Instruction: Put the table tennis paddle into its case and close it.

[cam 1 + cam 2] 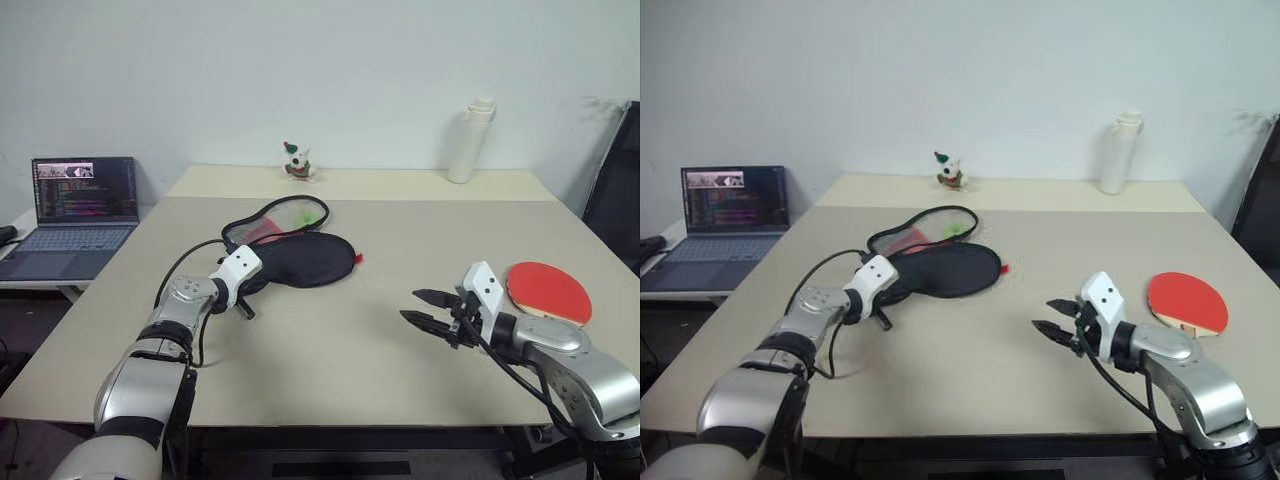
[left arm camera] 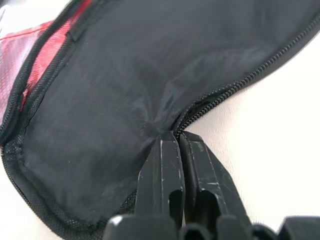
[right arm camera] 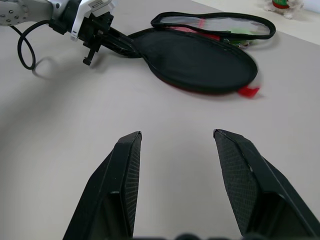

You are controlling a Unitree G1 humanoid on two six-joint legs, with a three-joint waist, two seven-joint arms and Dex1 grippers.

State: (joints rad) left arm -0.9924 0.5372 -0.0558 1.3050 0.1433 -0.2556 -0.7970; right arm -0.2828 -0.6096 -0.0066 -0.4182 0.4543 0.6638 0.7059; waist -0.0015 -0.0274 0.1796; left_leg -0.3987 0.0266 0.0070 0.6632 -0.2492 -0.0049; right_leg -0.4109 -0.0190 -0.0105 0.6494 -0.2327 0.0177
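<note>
The case (image 1: 305, 257) lies unzipped in the middle of the table, its black half flat and its red-and-mesh flap (image 1: 283, 217) folded back behind it. My left gripper (image 1: 260, 282) is shut on the case's narrow handle end. In the left wrist view its fingertips (image 2: 170, 142) pinch the black fabric beside the zip. The table tennis paddle (image 1: 548, 289) lies red face up at the table's right side, its wooden handle toward me. Just left of the paddle, my right gripper (image 1: 418, 307) hovers open and empty, pointing toward the case (image 3: 200, 62).
A laptop (image 1: 80, 215) sits open on a low stand left of the table (image 1: 350, 350). A white bottle (image 1: 470, 140) and a small figurine (image 1: 297, 162) stand at the far edge. A black chair (image 1: 620, 190) is at the right. A black cable (image 1: 178, 275) loops off my left wrist.
</note>
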